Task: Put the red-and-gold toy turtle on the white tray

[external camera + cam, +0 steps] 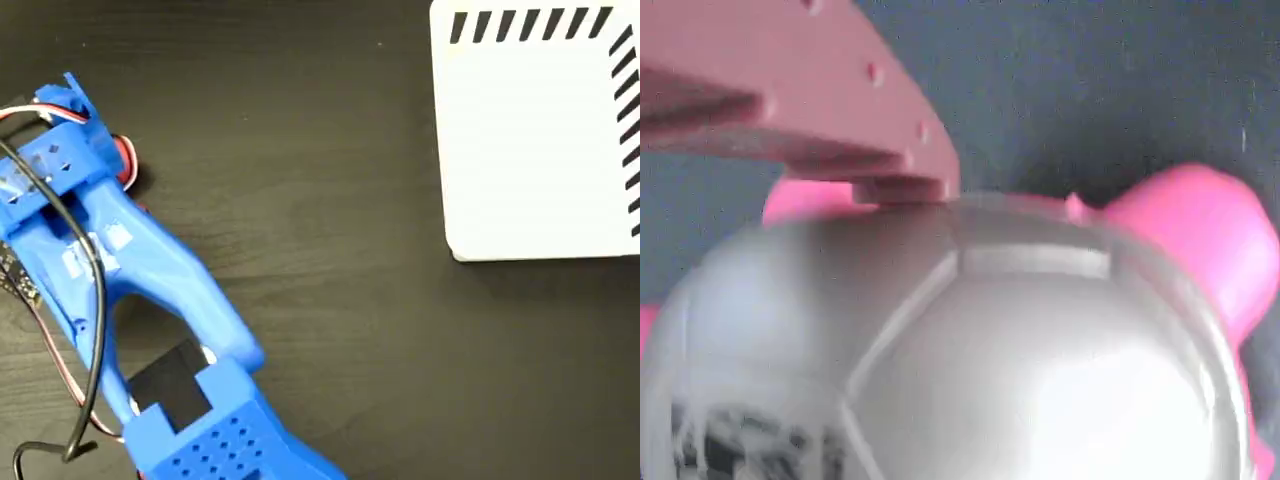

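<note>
- One blue arm (120,270) reaching over table's (320,300) left edge, hiding most of turtle (124,160), red sliver showing.
- Gripper (890,185) finger touching shell; grip unclear, likely lowering for grasp.
- White tray (540,150) at top right corner, well apart.

The blue arm (120,260) hides nearly all of the turtle (124,160); the white tray (535,150) runs off the picture's right edge.
</note>
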